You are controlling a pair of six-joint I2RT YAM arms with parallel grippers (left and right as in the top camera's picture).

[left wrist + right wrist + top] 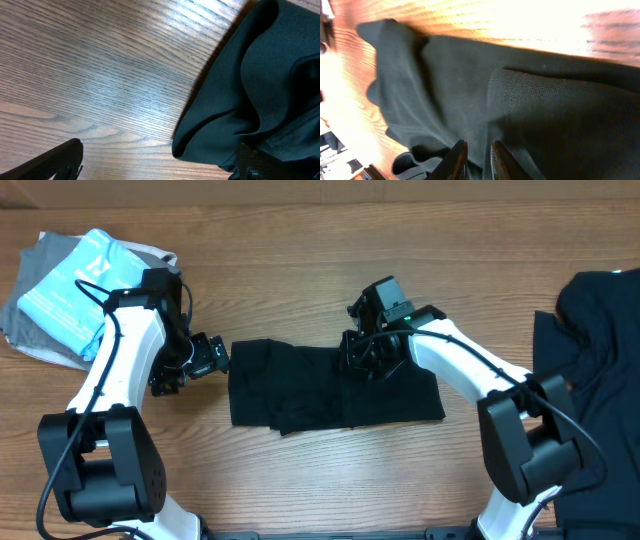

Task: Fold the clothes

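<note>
1. Grey and light-blue cloth pile (75,290): at 10 o'clock on the bench (300,240). Crumpled; I cannot tell what kind of garment it is.
2. Left arm (120,350): reaches in from 7 o'clock. Its dark wrist end sits just beside the 9 o'clock edge of the black T-shirt (300,385). From overhead I cannot tell whether they touch.
3. Left fingers (55,162): in the left wrist view they are spread wide, one at each lower corner. Both are cut off by the frame bottom, and only bare wood and the cloth's edge lie between them. They hold nothing.
4. Black T-shirt, left wrist view (260,75): a rolled, puckered edge lies on the wood grain. The right side of it runs out of frame.
5. Black T-shirt, overhead: at bench centre, lying flat in a rough rectangle with layers overlapping. Seams and creases are lost in the black.
6. Right arm (460,360): comes in from 5 o'clock. Its wrist covers the shirt's 12–1 o'clock edge and hides the cloth beneath.
7. Right fingers (456,160): drawn close together with a narrow slit between them, down at the shirt (520,100). Dark cloth fills the slit. I cannot tell whether it is pinched or merely lies behind. The far bench is glare-washed.
8. Black clothes heap (595,350): at 3 o'clock, rumpled and cut off by the frame edge. It lies well apart from the centre shirt.
</note>
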